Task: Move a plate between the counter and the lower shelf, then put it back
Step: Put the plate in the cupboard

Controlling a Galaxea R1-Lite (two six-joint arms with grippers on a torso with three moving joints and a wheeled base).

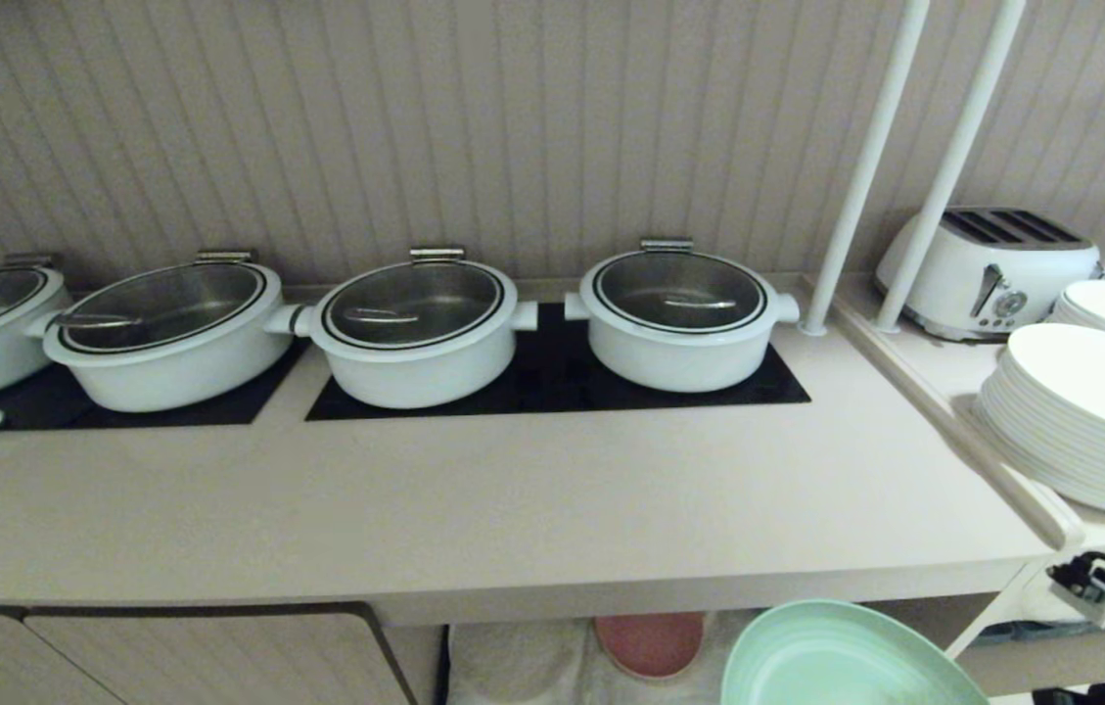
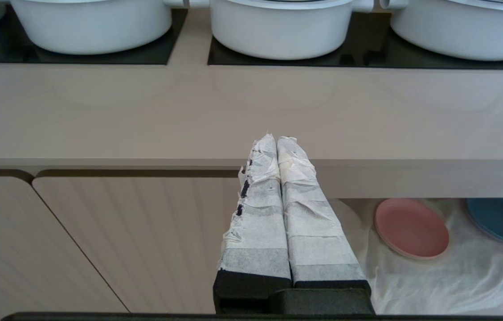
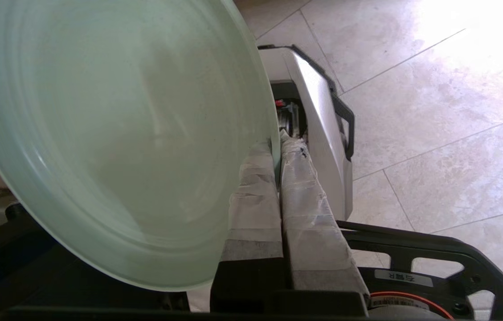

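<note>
My right tool (image 3: pixel 276 147) pinches the mint-green plate (image 1: pixel 841 656) by its rim at lower right, below the worktop (image 1: pixel 474 509) edge; my left tool (image 2: pixel 276 142), fingers together, points level at that edge.

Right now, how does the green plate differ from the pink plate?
The green plate is pale mint and pinched by its rim in the shut right gripper, off any surface, in front of the counter. The pink plate is loose, lying flat on the white cloth of the lower shelf, under the counter. In the head view the green plate looks bigger, but it is nearer the camera. Both are round, plain and shallow-rimmed.
</note>
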